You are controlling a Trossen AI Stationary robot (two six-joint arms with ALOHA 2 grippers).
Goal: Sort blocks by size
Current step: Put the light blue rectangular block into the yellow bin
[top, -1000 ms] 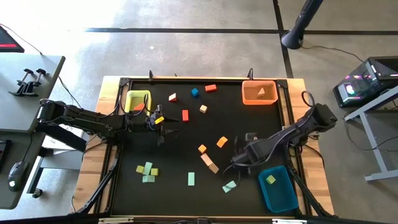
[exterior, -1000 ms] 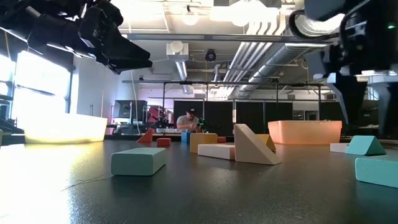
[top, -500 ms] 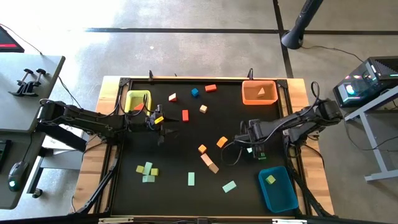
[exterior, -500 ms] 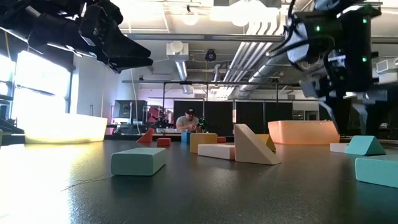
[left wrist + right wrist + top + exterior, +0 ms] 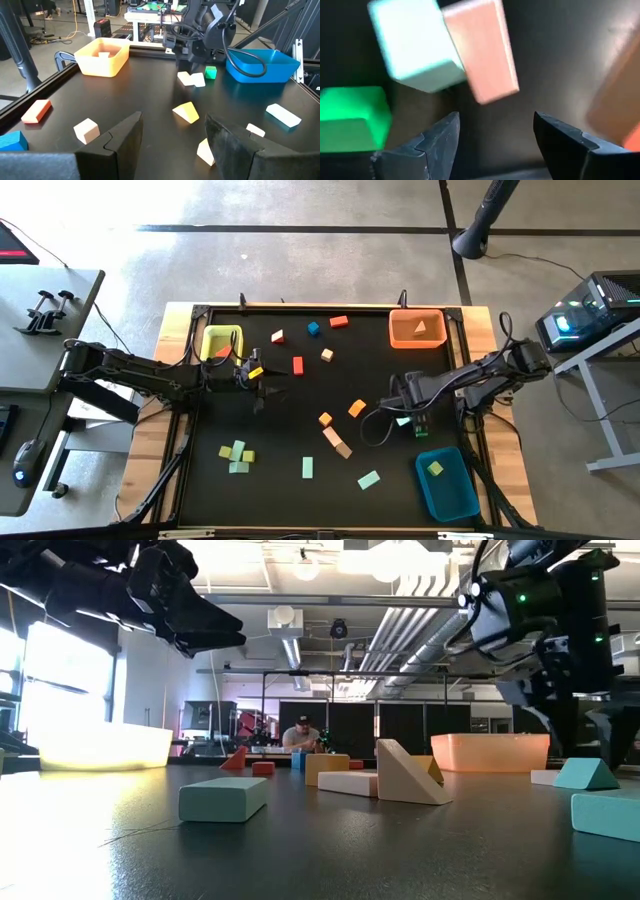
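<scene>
Small wooden blocks lie scattered on the black table (image 5: pixel 280 500). My right gripper (image 5: pixel 405 413) is open and hovers over a mint block (image 5: pixel 415 47), a pink-tan block (image 5: pixel 480 50) and a green block (image 5: pixel 352 117), which lie on the table close together; its fingers (image 5: pixel 495 117) touch none of them. The green block also shows in the high view (image 5: pixel 420 428). My left gripper (image 5: pixel 262 388) is open and empty above the table's left part, near the yellow bin (image 5: pixel 221 342); nothing is between its fingers in the left wrist view (image 5: pixel 173 120).
The orange bin (image 5: pixel 417 315) stands at the far right with a wedge inside. The blue bin (image 5: pixel 447 490) stands at the near right with a yellow block inside. Red, tan, blue and orange blocks lie mid-table, and mint and yellow ones (image 5: pixel 236 454) lie near left.
My right gripper has gone from near the mint block at the table's near side toward the far edge and a little right, and now stands over the mint, pink-tan and green blocks. My left arm has kept still.
</scene>
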